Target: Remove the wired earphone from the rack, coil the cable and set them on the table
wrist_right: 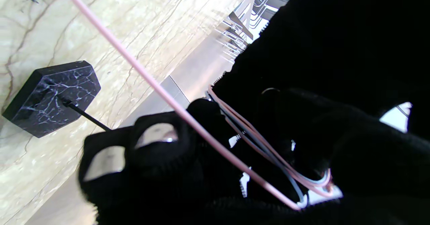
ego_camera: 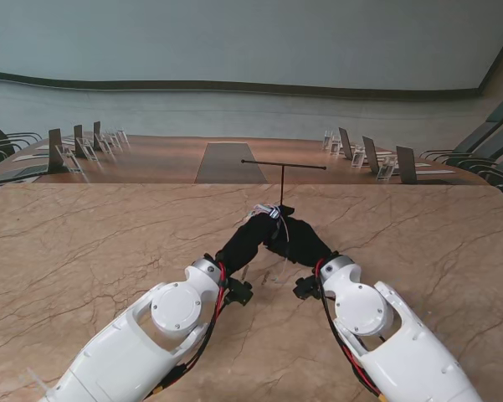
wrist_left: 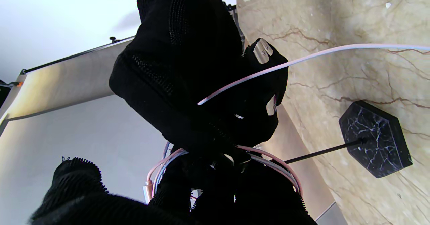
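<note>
Hands met fingertip to fingertip just in front of the rack [ego_camera: 282,180], raised off the marble surface [ego_camera: 84,251]. Left hand [ego_camera: 249,238] was open at several loops of the earphone cable [wrist_left: 268,161]; right hand [ego_camera: 300,236] held the same coil, with 1 loose strand [wrist_right: 141,70] running clear of it.
</note>
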Motion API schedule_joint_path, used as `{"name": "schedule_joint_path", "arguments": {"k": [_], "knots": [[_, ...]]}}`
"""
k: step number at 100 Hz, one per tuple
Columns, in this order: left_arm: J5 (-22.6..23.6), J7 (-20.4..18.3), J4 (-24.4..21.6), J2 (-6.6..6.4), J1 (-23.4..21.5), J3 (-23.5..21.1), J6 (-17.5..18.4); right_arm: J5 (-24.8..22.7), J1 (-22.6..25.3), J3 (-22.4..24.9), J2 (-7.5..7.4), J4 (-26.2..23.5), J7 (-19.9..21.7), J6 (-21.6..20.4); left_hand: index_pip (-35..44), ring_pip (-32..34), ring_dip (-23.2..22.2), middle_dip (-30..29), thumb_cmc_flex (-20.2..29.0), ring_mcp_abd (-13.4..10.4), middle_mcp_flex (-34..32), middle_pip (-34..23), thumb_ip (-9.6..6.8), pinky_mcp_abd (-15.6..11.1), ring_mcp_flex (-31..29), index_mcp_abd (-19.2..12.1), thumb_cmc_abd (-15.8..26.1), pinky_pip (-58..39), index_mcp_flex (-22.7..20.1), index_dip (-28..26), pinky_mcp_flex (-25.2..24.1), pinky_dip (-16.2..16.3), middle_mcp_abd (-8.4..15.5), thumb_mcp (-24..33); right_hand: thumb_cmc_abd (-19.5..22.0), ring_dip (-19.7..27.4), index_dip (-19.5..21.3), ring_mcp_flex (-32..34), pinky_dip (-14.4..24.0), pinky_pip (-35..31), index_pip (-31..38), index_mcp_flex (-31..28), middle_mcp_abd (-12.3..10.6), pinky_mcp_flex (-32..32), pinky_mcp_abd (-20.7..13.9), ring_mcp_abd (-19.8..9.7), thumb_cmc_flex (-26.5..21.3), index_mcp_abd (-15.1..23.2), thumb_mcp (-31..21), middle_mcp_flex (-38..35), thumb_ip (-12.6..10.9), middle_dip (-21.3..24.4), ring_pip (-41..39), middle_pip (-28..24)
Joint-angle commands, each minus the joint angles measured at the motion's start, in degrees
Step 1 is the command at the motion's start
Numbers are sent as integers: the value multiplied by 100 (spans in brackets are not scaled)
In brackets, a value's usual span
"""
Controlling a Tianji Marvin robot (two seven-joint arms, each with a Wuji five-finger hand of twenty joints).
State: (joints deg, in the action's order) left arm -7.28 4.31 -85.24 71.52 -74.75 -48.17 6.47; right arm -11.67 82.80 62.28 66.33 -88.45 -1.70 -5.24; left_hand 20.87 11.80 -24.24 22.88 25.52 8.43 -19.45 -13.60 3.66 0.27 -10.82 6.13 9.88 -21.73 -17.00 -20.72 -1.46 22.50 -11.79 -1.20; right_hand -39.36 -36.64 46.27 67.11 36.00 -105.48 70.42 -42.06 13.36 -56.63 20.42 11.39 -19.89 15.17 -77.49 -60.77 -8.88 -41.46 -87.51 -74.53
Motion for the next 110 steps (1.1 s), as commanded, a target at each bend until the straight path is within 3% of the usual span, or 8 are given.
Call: {"name": "schedule_joint_path", "arguments": {"k": [1, 50, 70, 77, 84, 110], "knots": [[7, -34, -66, 45, -51, 17, -12, -126, 51, -17, 16, -66, 54, 86, 131, -28, 31, 6, 31, -77, -42, -123, -66, -171, 89, 195, -5, 71, -200, 27, -20, -11, 415, -82, -61, -94, 243, 99, -258, -736, 297, -453, 559, -163, -391, 735, -277, 706, -514, -128, 35, 35, -487, -215], [26, -74, -230, -10, -154, -123, -30, -628, 114, 257, 6, 72, -206, 107, 162, 278, -143, 90, 59, 145, -181, -204, -61, 105, -30, 227, -7, -1109, -240, 41, -13, 477, 332, -93, -85, -76, 342, 181, -268, -780, 259, -508, 592, -287, -411, 705, -331, 690, -559, -161, 111, 96, -530, -277], [-15, -101, -262, -16, -171, -137, -50, -574, -3, 166, 56, 170, -338, 111, 156, 442, -238, 148, 87, 211, -238, -252, -57, 65, -9, 234, -18, -1294, -273, 46, -77, 427, 287, -93, -101, -69, 368, 210, -290, -804, 256, -508, 621, -333, -417, 704, -358, 662, -568, -167, 144, 102, -555, -299], [-10, -63, -249, -3, -162, -127, -32, -539, 6, 99, 56, 124, -316, 130, 153, 368, -181, 145, 98, 130, -190, -220, -58, -2, 51, 229, -17, -949, -267, 45, -58, 111, 316, -94, -127, -62, 364, 219, -299, -813, 264, -536, 627, -343, -397, 723, -357, 639, -595, -189, 150, 113, -556, -302], [-17, -41, -225, 9, -140, -113, -2, -532, 26, 33, 38, 65, -227, 177, 160, 314, -145, 138, 97, 99, -169, -215, -59, -25, 63, 223, -16, -786, -259, 42, -45, 6, 328, -95, -114, -59, 362, 219, -305, -814, 261, -530, 627, -344, -392, 725, -353, 639, -599, -189, 162, 116, -556, -304], [-81, -118, -246, -6, -130, -112, -9, -580, -22, -81, 55, 206, -260, 343, 192, 363, -166, 136, 106, 167, -167, -235, -58, 51, 24, 224, -23, -1097, -251, 29, -40, 206, 319, -95, -145, -46, 351, 235, -331, -822, 269, -538, 626, -355, -379, 729, -370, 620, -641, -210, 218, 135, -562, -305]]}}
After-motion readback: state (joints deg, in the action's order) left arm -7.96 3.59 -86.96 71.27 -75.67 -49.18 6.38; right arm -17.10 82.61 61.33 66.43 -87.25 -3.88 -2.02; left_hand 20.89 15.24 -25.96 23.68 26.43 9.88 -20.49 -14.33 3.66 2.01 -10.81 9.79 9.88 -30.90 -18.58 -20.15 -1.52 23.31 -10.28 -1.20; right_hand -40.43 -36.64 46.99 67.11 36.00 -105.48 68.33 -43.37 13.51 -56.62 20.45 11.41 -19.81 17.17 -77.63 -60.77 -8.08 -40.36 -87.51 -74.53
